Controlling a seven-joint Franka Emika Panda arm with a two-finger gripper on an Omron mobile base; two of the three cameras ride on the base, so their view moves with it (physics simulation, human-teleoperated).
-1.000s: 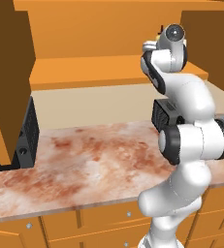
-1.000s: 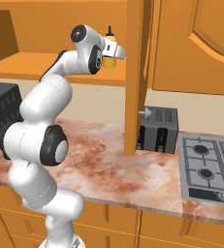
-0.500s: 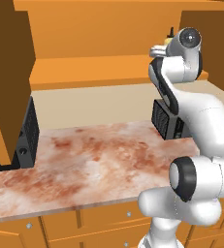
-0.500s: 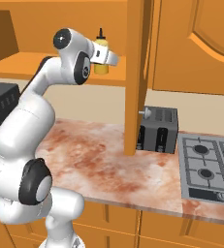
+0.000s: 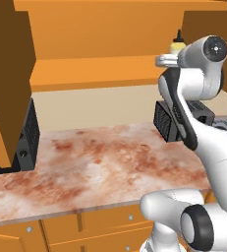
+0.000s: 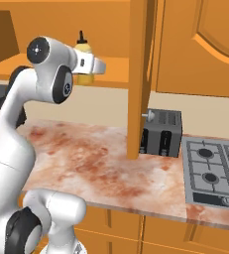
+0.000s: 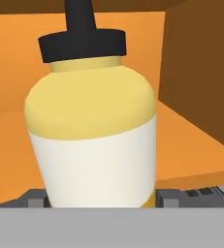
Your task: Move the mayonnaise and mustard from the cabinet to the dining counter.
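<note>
The mustard is a yellow squeeze bottle with a pale body and a black nozzle. It stands upright between my gripper's finger tips, which are shut on its lower body. In the right base view my gripper holds the mustard in front of the cabinet's orange shelf, just clear of it. From the left base view the mustard peeks out over the hand near the shelf. The mayonnaise and the dining counter are out of view.
An open cabinet door hangs edge-on right of the gripper, and another at the far left. Below lies a marbled wall counter with a black toaster, a stove and a dark appliance.
The gripper has drawn back from the shelf toward the base, and the mustard came with it. The arm's upper links swung round; the counter and toaster stayed put.
</note>
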